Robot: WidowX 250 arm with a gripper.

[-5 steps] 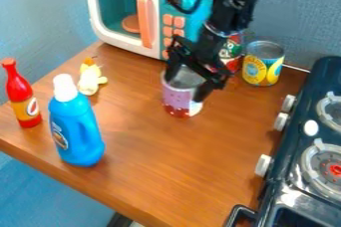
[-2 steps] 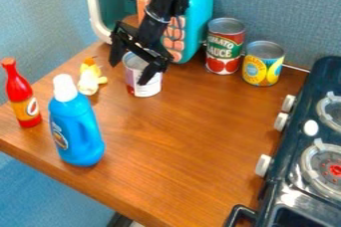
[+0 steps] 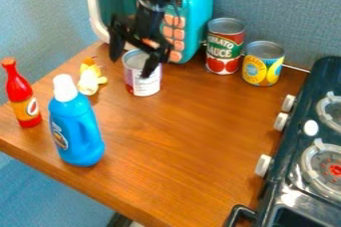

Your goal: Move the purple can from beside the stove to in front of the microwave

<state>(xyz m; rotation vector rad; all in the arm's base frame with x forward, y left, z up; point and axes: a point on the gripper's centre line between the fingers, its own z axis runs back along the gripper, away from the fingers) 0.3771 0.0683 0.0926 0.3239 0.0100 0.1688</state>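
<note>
**Open Gripper Hangs Over Pale-Labeled Can on Crowded Counter**

A blue-gray partition rises behind the gripper, and a brown wooden counter spreads beneath it and toward the camera. Well off to the gripper's right in view sits a dark toy stove, its pale knobs facing the counter and its burners on top. Directly behind the gripper and arm stands a turquoise toy microwave with a white door frame and orange buttons.

Nearer the camera, to the lower left of the gripper, a blue bottle with a white cap stands upright; farther left is a slim red bottle. Right of the gripper, a red can with a green label band stands just beside a shorter yellow-and-blue can.

At the gripper itself, the fingers are spread wide, one across the near side of the upright, open-topped can, the other off its left side. Whether either touches the metal cannot be told. Just left of the gripper, a small yellow-and-white toy figure completes the scene.
</note>
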